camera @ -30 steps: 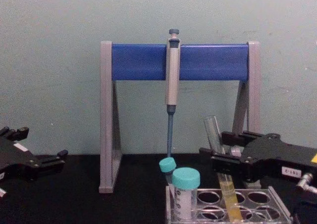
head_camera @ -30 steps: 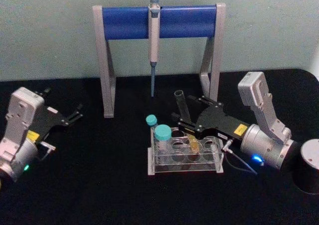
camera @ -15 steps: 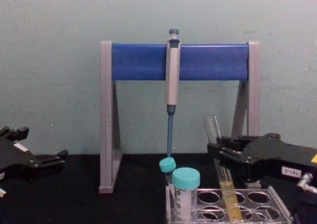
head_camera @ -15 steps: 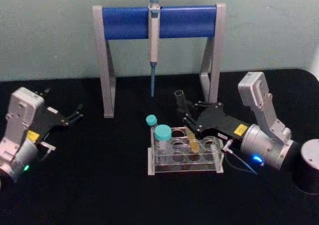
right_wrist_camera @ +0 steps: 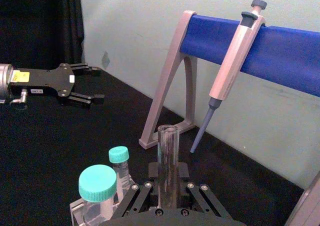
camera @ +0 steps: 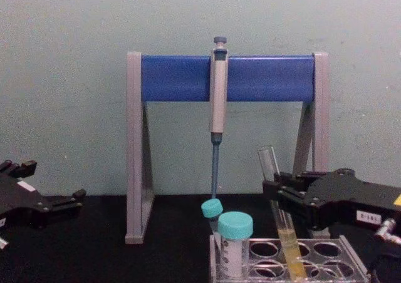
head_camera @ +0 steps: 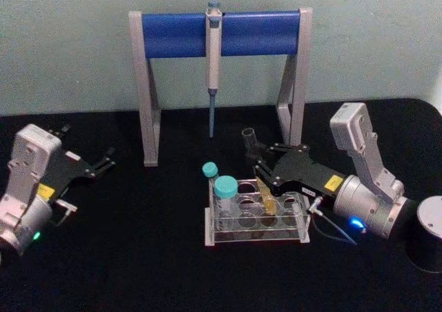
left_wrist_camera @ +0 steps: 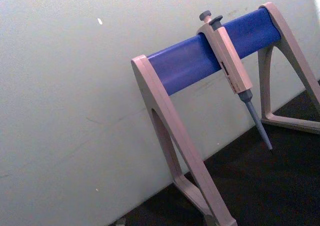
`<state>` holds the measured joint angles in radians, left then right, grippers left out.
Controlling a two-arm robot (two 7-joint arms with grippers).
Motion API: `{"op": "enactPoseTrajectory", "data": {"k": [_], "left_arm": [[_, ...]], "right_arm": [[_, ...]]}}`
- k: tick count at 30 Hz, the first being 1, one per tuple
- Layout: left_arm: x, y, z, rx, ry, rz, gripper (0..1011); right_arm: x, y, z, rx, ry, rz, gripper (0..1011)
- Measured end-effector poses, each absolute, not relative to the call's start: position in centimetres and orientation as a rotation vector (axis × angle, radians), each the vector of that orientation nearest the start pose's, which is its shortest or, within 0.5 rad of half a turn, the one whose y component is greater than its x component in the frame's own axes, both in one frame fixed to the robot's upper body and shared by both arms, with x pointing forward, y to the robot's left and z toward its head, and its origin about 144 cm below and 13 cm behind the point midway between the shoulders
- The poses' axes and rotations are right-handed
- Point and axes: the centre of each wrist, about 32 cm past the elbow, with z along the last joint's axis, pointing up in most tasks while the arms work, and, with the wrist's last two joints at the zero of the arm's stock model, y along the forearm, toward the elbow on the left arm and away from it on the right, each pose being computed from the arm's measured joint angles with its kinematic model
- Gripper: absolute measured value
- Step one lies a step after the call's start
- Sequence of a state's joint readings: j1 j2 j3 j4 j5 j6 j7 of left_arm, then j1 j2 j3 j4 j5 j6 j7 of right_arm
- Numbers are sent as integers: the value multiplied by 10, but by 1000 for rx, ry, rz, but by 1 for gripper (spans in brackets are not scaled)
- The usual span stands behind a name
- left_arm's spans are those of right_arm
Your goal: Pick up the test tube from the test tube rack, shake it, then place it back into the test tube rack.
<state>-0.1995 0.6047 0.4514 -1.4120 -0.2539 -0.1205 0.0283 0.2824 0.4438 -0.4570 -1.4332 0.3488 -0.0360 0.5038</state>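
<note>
- A clear rack [head_camera: 235, 232] sits right of the desk's [head_camera: 138, 264] middle, in front of a pipette stand [head_camera: 146, 91] at the back edge.
- The tube [camera: 271, 170] stands in a hole near the rack's middle. It leans toward the desk's left edge, and its yellow liquid sits low inside the rack.
- The right gripper [head_camera: 257, 161] reaches in from the desk's right edge. Its fingers pinch the bare glass above the rack and below the open mouth, probably so the tube can come straight up.
- This looks like the grasp before lifting; the tube is not yet raised.
- Two teal-capped tubes [head_camera: 224, 186] stand at the rack's left end, apart from the grasp.
- The left gripper [head_camera: 107, 159] rests near the desk's left edge, fingers spread and empty, clear of the work.
</note>
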Motion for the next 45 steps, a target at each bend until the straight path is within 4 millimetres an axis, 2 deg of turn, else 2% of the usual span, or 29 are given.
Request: {"op": "enactPoseTrajectory", "data": {"k": [13, 22, 28, 45], "left_arm": [[489, 310, 1140, 304, -285, 1248, 1002], [489, 310, 1140, 304, -285, 1248, 1001], [489, 310, 1140, 304, -285, 1248, 1001], [489, 310, 1140, 305, -285, 1248, 1001]], "right_arm": [[508, -251, 1171, -61, -143, -731, 214], [500, -261, 1190, 127, -192, -730, 214], [498, -266, 1192, 230, -218, -747, 214], [498, -266, 1190, 261, -235, -770, 214]]}}
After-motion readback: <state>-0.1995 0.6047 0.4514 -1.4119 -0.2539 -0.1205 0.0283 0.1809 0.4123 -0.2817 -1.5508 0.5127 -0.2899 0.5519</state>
